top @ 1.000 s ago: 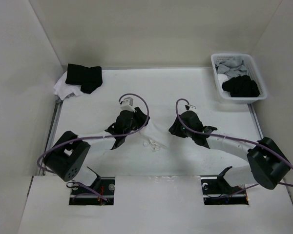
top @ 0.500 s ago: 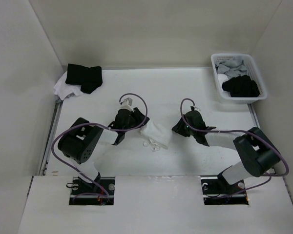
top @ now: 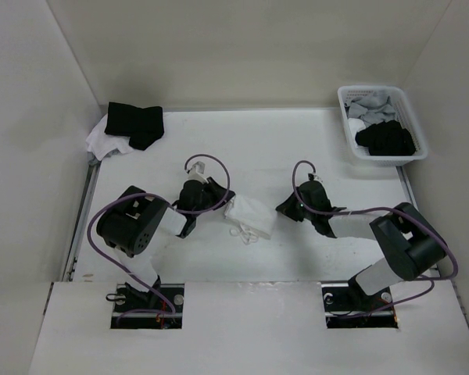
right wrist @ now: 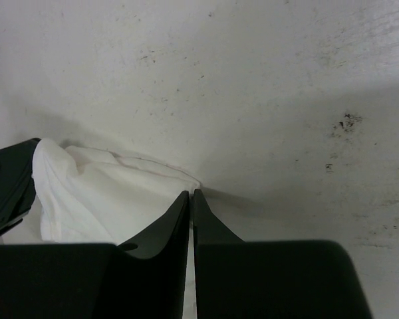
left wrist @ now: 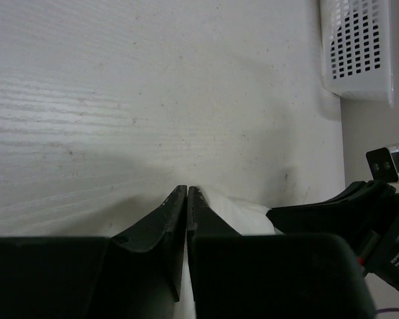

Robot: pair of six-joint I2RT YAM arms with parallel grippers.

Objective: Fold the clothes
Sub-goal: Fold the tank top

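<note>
Garment [top: 248, 216] lies mid-tabletop [top: 258, 148], nearer the near edge. Left gripper [top: 225, 201] is at its left end, right gripper [top: 283, 208] at its right end. Basket [top: 346, 117] sits in the far right corner with laundry [top: 384, 139] in it. Cloth bundle [top: 134, 121] sits in the far left corner, on top of another cloth [top: 102, 143].

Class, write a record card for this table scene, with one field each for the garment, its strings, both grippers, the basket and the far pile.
garment: white garment, bunched on the table between the two grippers
strings: ties lying at its near edge
left gripper: left gripper shut, tips at the garment's edge; a pinch on the fabric cannot be confirmed
right gripper: right gripper shut, tips at the opposite edge; same doubt
basket: basket, far right, holding dark cloths and pale ones
far pile: black bundle on white cloth, far left corner
</note>
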